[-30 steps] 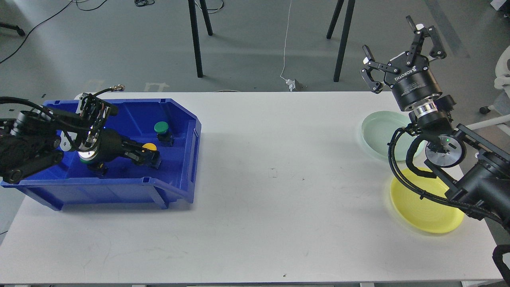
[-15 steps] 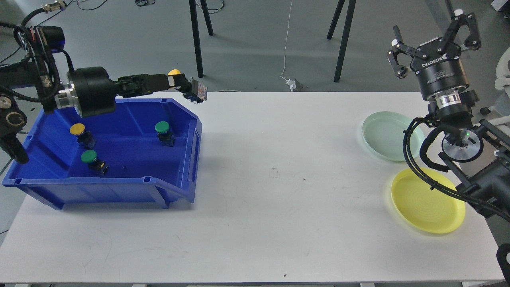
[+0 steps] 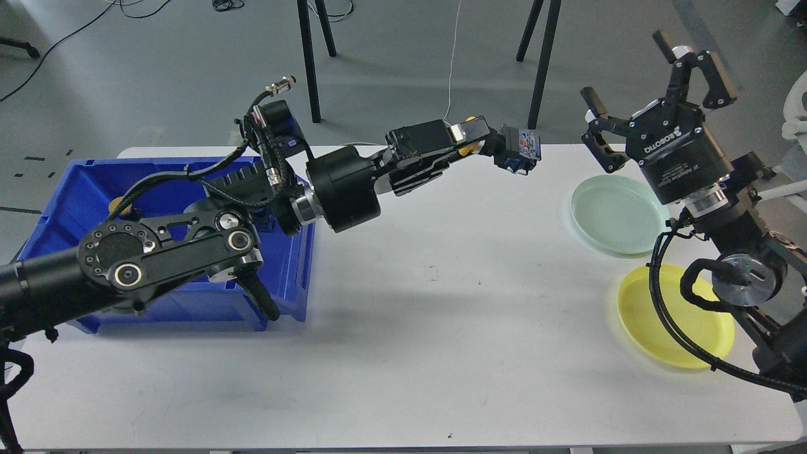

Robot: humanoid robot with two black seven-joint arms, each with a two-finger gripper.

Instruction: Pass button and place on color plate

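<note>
My left gripper [image 3: 482,140] is stretched out over the middle back of the table, shut on a yellow-capped button [image 3: 514,148] whose dark body sticks out to the right. My right gripper [image 3: 652,79] is open and empty, held high at the right, a short way right of the button. The pale green plate [image 3: 615,214] and the yellow plate [image 3: 668,328] lie on the table below the right arm. The blue bin [image 3: 69,195] is at the left, mostly hidden behind my left arm; one yellow button [image 3: 115,205] shows in it.
The white table [image 3: 403,353] has free surface in the middle and front. Black stand legs [image 3: 309,57] and a white cable stand on the floor behind the table's back edge.
My left arm has swung right from above the bin toward the right gripper, carrying the yellow button. My right gripper has shifted left and lower, staying open.
</note>
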